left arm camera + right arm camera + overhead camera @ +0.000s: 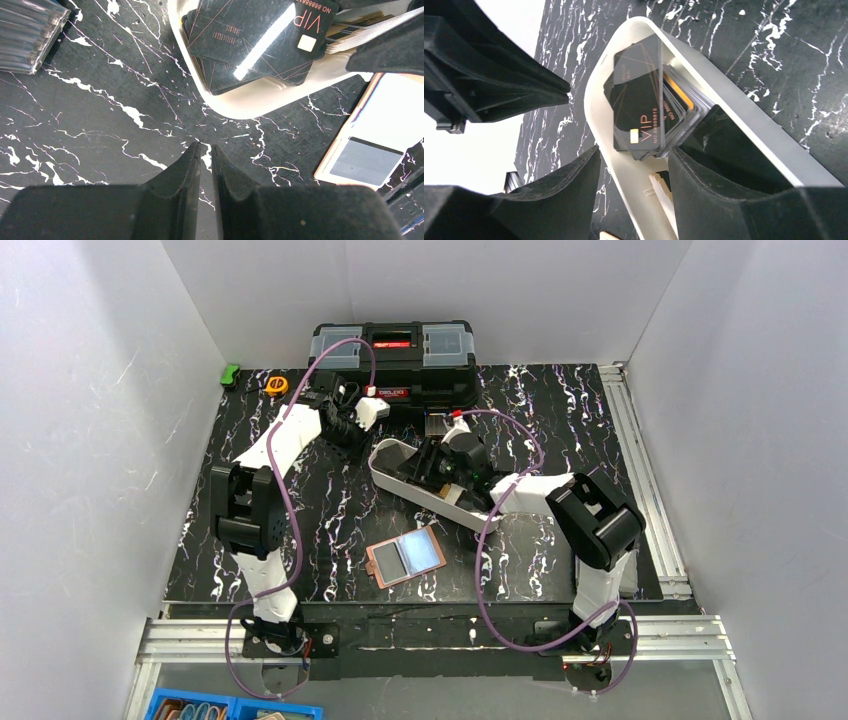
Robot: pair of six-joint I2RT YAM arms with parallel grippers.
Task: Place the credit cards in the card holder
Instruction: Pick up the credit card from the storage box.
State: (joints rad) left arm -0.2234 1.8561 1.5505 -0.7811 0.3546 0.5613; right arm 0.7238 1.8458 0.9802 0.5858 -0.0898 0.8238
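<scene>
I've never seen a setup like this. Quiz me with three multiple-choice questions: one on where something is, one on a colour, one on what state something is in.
1. Where is the stack of cards?
A. In the white tray
B. On the floor
C. In a drawer

2. What colour is the face of the top card?
A. Red
B. Green
C. Black

3. How is the wallet lying?
A. Snapped shut
B. Spread open
C. Standing on its edge

Answers:
1 A: the right wrist view shows the cards piled inside the tray's rim.
2 C: its face is black, with "VIP" lettering on it.
3 B: seen from above, it lies flat on the table with its inside facing up.
</scene>
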